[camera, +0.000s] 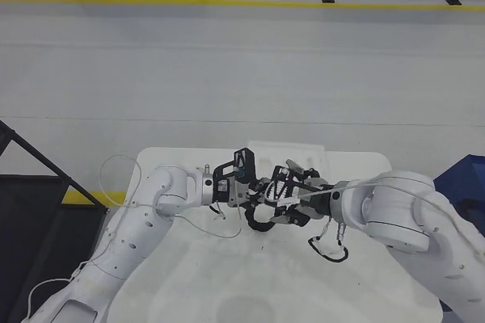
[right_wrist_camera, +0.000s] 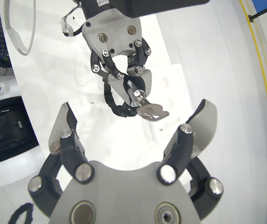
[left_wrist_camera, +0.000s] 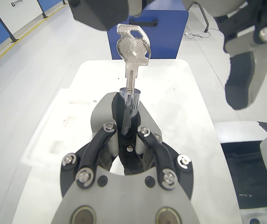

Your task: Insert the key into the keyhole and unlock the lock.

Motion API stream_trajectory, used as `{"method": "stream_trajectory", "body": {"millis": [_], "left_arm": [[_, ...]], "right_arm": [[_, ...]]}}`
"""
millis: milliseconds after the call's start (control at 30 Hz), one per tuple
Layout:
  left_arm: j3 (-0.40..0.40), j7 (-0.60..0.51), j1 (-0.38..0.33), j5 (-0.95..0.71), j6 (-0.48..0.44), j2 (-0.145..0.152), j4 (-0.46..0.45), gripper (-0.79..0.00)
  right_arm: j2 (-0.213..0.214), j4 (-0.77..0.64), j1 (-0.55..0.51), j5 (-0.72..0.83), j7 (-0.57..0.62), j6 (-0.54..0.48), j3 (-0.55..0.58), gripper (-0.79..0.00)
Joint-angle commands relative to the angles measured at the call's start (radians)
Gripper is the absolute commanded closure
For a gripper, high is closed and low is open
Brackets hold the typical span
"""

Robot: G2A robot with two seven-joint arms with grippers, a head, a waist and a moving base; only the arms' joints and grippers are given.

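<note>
My left gripper point(left_wrist_camera: 126, 104) is shut on the chrome lock cylinder point(left_wrist_camera: 130, 99), held above the table with its black cable point(right_wrist_camera: 121, 111) looping down behind. The silver key point(left_wrist_camera: 133, 47) sits in the keyhole, its head sticking out toward my right gripper point(right_wrist_camera: 135, 108). That gripper is open, its two ribbed pads point(left_wrist_camera: 240, 82) spread wide on either side of the key head point(right_wrist_camera: 153, 113); one pad is close to the head's end, the other well apart. In the top view the two grippers meet nose to nose, left point(camera: 241, 190) and right point(camera: 279, 194), over the table's middle.
A white foam tray point(camera: 287, 153) with cut-out pockets lies at the table's far edge. A black cable loop point(camera: 327, 246) hangs from the right arm's wrist. A blue cabinet point(camera: 477, 190) stands beside the table, a black rack point(camera: 16, 210) on the other side.
</note>
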Motion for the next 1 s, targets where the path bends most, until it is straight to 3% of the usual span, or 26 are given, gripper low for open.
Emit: {"method": "stream_trajectory", "body": {"millis": [0, 100, 233, 267, 300, 400, 967], "left_arm": [[-0.002, -0.01, 0.001, -0.011, -0.01, 0.003, 0.0, 0.0], [0.0, -0.035, -0.003, -0.034, -0.025, 0.006, 0.001, 0.0], [0.006, -0.069, -0.009, -0.067, -0.028, 0.01, 0.003, 0.0], [0.008, -0.077, -0.01, -0.074, -0.028, 0.011, 0.004, 0.0], [0.011, -0.085, -0.011, -0.08, -0.028, 0.012, 0.005, 0.0], [0.016, -0.099, -0.015, -0.098, -0.026, 0.013, 0.006, 0.0], [0.04, -0.131, -0.026, -0.152, -0.023, 0.022, 0.013, 0.0]], "right_arm": [[0.006, -0.006, -0.008, -0.025, -0.009, -0.056, 0.016, -0.785], [0.014, -0.017, -0.027, -0.071, -0.031, -0.11, 0.035, -0.785], [0.022, -0.043, -0.055, -0.144, -0.058, -0.152, 0.041, -0.52], [0.023, -0.05, -0.061, -0.163, -0.067, -0.156, 0.041, -0.406], [0.024, -0.057, -0.067, -0.183, -0.076, -0.161, 0.041, -0.382], [0.026, -0.071, -0.083, -0.23, -0.103, -0.17, 0.037, -0.329], [0.027, -0.087, -0.107, -0.364, -0.143, -0.183, -0.001, -0.215]]}}
